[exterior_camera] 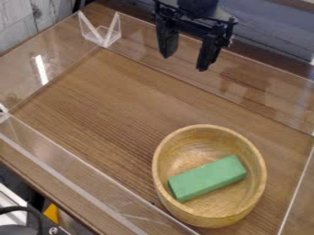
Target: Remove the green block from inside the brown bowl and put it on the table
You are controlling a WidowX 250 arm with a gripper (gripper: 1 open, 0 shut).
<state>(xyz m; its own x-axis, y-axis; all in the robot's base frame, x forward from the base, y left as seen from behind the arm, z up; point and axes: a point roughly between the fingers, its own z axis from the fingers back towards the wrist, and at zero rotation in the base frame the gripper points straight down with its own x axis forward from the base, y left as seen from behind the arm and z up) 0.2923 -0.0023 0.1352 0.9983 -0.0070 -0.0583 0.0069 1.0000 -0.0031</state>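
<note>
Brown wood grain across the tabletop (105, 106), with clear acrylic (40, 71) along the left edge. Dark clutter (22, 216) beyond the lower-left corner. Thick-rimmed, round, light tan wooden bowl (164, 163). Inside, flat on the bottom, a matte green block (207, 178), rectangular, long axis slanting from lower left to upper right of the view. Black jaws (188, 46) spread wide above the tabletop, well apart from the bowl.

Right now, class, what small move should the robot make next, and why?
Probably shift the open jaws across toward the brown bowl, staying above its rim. They hang over the far part of the table holding nothing, while the green block lies inside the bowl at the near side, so lowering where they are would likely miss it.
</note>
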